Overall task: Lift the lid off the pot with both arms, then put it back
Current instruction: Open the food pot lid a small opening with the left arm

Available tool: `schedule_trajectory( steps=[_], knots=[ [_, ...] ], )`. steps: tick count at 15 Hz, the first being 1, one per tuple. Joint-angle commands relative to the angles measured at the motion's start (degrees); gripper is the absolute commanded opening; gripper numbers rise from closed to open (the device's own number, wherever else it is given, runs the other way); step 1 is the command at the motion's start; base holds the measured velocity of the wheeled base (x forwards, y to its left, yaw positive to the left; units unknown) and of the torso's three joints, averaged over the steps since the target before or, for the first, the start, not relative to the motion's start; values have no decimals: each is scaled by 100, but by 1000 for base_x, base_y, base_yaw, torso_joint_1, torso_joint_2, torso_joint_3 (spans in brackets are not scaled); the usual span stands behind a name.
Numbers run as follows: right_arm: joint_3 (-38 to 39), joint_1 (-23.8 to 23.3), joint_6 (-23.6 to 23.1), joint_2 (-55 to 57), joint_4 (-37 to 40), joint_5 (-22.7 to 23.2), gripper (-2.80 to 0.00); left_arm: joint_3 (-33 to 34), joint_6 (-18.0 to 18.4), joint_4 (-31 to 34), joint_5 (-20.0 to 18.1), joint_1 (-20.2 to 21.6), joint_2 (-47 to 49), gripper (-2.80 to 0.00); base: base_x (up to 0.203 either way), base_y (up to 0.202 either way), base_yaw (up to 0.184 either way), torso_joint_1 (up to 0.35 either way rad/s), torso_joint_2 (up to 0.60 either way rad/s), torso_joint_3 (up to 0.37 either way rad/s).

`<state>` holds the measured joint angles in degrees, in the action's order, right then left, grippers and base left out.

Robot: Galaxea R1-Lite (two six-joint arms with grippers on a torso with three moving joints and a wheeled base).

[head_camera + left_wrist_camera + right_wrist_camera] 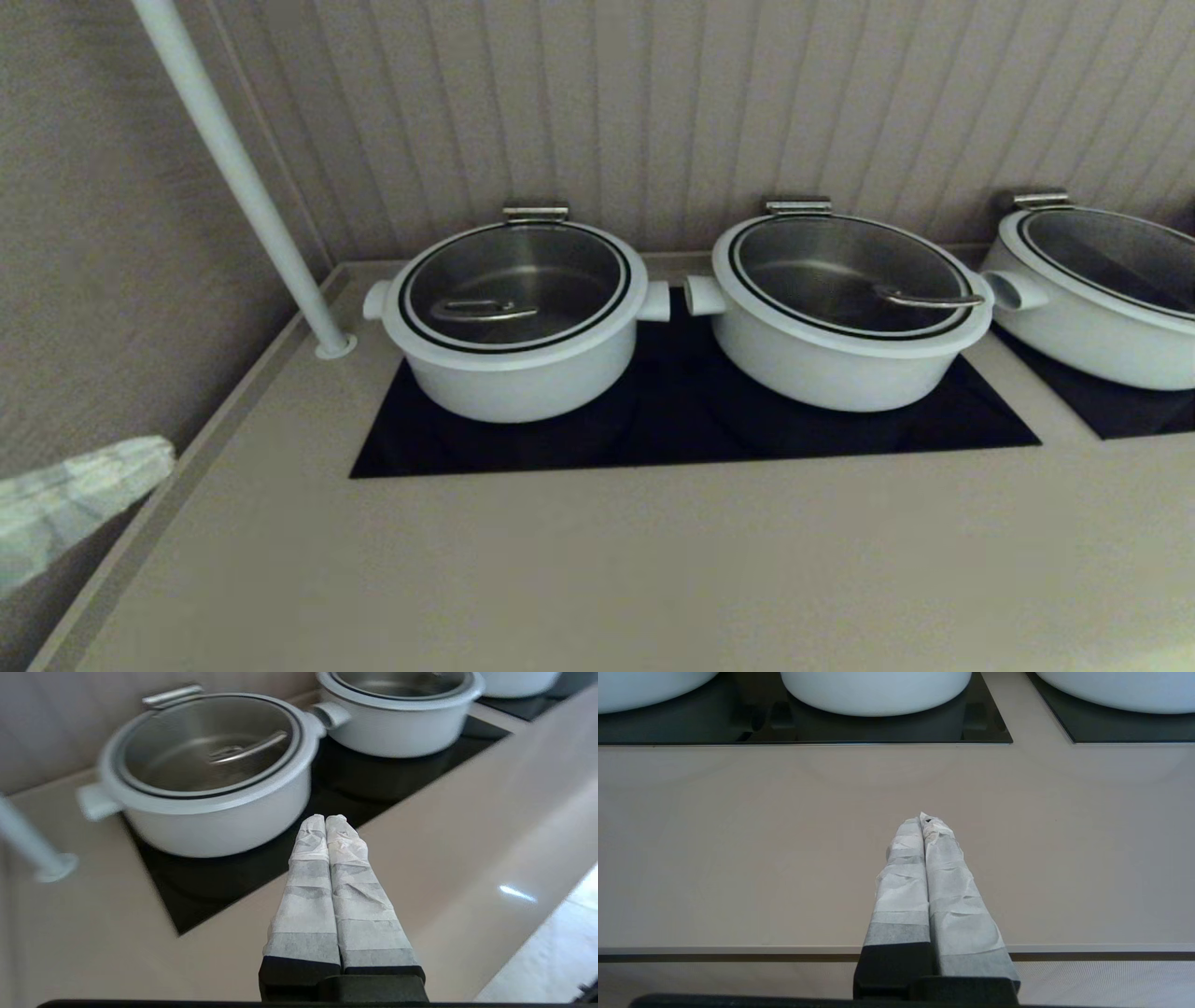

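The pot, white and straight-sided with two stub handles, stands on the left of a black cooktop. The glass lid sits closed on it, its looped wire handle lying flat. My left gripper is shut and empty, hovering over the counter short of the pot and lid; in the head view its taped fingers show at the far left edge. My right gripper is shut and empty, low over the counter's front part; it is out of the head view.
Two wider tapering white pots with lids stand to the right, one in the middle and one at the far right. A white pole rises from the counter's back left corner. A ribbed wall backs the beige counter.
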<state>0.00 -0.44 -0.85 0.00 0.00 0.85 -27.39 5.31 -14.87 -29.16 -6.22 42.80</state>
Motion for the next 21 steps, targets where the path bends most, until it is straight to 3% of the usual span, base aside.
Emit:
schedule_trajectory(
  steps=[1, 7, 14, 18, 21],
  knots=[
    [0, 0, -3, 9, 0, 3, -280, 5, 4, -225, -12, -225, 579, -280, 0, 0, 0, 0, 0, 0],
    [0, 0, -3, 9, 0, 3, -280, -12, 16, -1314, -3, -589, 1824, -280, 0, 0, 0, 0, 0, 0],
    [0, 0, -3, 9, 0, 3, -280, -293, 71, -1532, 12, -1107, 2724, -280, 0, 0, 0, 0, 0, 0],
    [0, 0, -3, 9, 0, 3, -280, -322, 136, -2120, 32, -1136, 3283, -280, 0, 0, 0, 0, 0, 0],
    [0, 0, -3, 9, 0, 3, -280, -328, 136, -2143, 33, -1136, 3427, -280, 0, 0, 0, 0, 0, 0]
  ],
)
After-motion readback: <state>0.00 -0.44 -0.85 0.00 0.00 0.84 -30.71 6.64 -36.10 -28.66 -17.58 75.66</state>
